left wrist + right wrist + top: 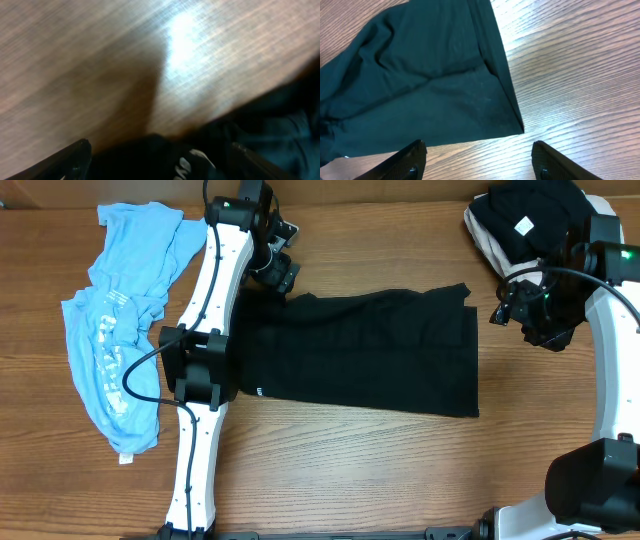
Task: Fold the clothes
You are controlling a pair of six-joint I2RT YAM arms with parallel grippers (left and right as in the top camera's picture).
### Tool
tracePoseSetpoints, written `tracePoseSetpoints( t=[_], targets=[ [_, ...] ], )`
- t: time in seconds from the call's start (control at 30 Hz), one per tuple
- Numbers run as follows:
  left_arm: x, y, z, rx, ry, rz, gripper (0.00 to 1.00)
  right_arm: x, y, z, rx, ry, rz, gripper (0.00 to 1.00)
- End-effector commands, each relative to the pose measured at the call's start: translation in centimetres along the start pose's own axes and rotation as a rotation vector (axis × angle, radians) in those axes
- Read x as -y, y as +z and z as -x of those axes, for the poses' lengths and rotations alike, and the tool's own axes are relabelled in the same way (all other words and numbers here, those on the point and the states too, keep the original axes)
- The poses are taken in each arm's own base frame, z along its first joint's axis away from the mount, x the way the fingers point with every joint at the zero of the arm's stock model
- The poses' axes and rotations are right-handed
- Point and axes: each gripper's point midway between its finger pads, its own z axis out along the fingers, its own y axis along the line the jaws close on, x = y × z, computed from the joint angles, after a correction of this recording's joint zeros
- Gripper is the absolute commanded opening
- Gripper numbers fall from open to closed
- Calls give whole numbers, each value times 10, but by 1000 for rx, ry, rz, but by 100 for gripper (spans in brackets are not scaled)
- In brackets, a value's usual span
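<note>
The black shirt (370, 355) lies flat mid-table (400, 480), its long axis running left to right between the arms. The left claw (283, 275), spread wide, sits over the shirt's far left corner. The right claw (515, 305), spread and empty, hovers just beside the far right corner, so each arm has its own nearer end.

Two arms (212, 290) (608, 370) flank one table (400, 480). One black shirt (370, 355) lies centre and one blue tee (115, 330) left. One dark pile (525, 215) sits far right.
</note>
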Motion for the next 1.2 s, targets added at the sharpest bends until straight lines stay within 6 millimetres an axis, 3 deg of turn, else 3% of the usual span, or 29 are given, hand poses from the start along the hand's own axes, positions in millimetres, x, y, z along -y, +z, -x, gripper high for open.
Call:
tracePoseSetpoints(
  t=[0.0,0.27,0.47,0.53,0.57,0.63,0.67,0.73,0.87,1.17],
  targets=[
    [-8,17,-2,-20,-8,46,88,-4,-5,-2,11,-16,16,72],
    [-17,50,-19,-97,-99,85,82,-4,-5,-2,11,-16,16,71],
    [-16,55,-25,-120,-152,81,74,-4,-5,-2,11,-15,16,71],
    [-14,55,-26,-124,-151,79,55,-4,-5,-2,11,-16,16,71],
    [-14,55,-26,-126,-151,79,36,-4,-5,-2,11,-16,16,71],
    [-14,55,-26,-126,-155,79,11,-4,-5,-2,12,-16,16,71],
    [-15,55,-26,-123,-168,81,6,-4,-5,-2,12,-16,16,71],
    [-15,52,-23,-111,-189,85,4,-4,-5,-2,13,-16,17,71],
    [-18,34,-7,-46,-223,99,4,-6,-5,1,20,-18,27,71],
    [-24,-58,50,233,-287,140,4,-21,-3,11,67,-58,52,71]
  ],
)
